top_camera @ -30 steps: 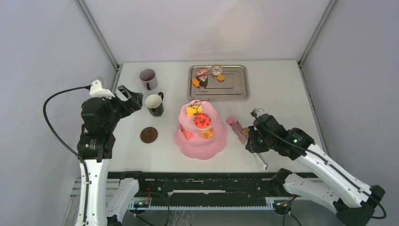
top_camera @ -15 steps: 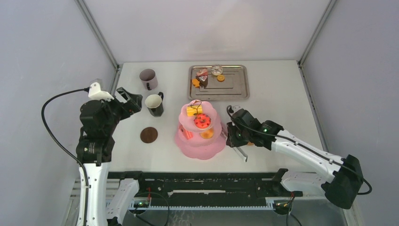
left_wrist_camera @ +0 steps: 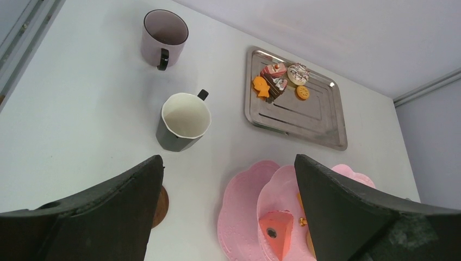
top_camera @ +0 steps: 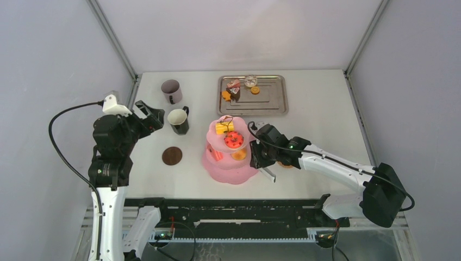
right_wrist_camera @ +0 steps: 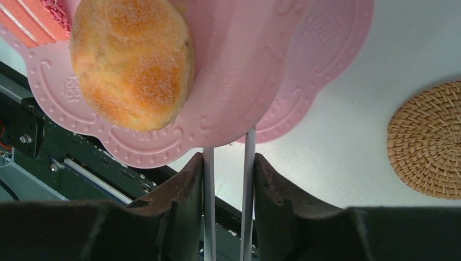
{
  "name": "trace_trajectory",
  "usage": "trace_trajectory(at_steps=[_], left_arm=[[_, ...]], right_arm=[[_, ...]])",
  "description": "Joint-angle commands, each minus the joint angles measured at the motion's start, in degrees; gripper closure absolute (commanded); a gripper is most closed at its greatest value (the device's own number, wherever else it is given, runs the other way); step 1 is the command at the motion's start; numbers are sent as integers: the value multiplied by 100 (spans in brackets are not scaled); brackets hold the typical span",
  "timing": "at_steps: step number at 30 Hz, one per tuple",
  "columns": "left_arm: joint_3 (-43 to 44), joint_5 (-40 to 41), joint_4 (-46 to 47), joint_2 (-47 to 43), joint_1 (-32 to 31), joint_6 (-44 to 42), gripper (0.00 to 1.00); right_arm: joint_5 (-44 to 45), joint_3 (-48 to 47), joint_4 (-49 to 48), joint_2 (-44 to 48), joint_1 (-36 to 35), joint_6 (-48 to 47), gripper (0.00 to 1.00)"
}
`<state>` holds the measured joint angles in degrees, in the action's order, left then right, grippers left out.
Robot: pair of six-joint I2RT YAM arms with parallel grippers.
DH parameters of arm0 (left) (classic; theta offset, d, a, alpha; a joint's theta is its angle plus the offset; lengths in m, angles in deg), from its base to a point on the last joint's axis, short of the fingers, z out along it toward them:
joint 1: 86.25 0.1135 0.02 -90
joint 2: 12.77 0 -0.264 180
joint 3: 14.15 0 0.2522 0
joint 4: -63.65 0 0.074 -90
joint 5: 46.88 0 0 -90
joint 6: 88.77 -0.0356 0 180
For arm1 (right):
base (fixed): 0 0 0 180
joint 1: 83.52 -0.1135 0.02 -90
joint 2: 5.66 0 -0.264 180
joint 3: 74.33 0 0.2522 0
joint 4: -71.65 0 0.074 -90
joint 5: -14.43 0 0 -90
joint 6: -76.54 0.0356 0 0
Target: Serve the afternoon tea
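You're loading the stand (top_camera: 231,173) at table centre. Right gripper (top_camera: 258,155) is pinching the tongs (right_wrist_camera: 247,190), tips going under its 3 o'clock rim near the bun (right_wrist_camera: 133,60); can't tell if they're carrying anything. Left gripper (top_camera: 150,112) is hanging wide open at 9 o'clock. Next move, I'd say: the cakes (top_camera: 235,89) on the tray (top_camera: 277,103) at 12 o'clock.

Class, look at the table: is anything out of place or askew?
The brown coaster lies bare; the black mug and mauve mug stand apart from it on the table. Nothing looks spilled or tipped.
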<state>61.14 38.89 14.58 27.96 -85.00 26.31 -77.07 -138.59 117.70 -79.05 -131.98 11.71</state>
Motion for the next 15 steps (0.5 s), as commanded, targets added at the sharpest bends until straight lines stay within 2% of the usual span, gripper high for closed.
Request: trace_trajectory(at_steps=[1,6,15], left_arm=[[-28,45,98,14,48,32,6],[-45,28,112,31,42,45,6],[-53,37,120,14,49,27,6]], right_arm=[[45,-121,-359,77,-66,-80,56],[128,-118,-253,197,-75,-97,51],[453,9,302,827,-84,7,51]])
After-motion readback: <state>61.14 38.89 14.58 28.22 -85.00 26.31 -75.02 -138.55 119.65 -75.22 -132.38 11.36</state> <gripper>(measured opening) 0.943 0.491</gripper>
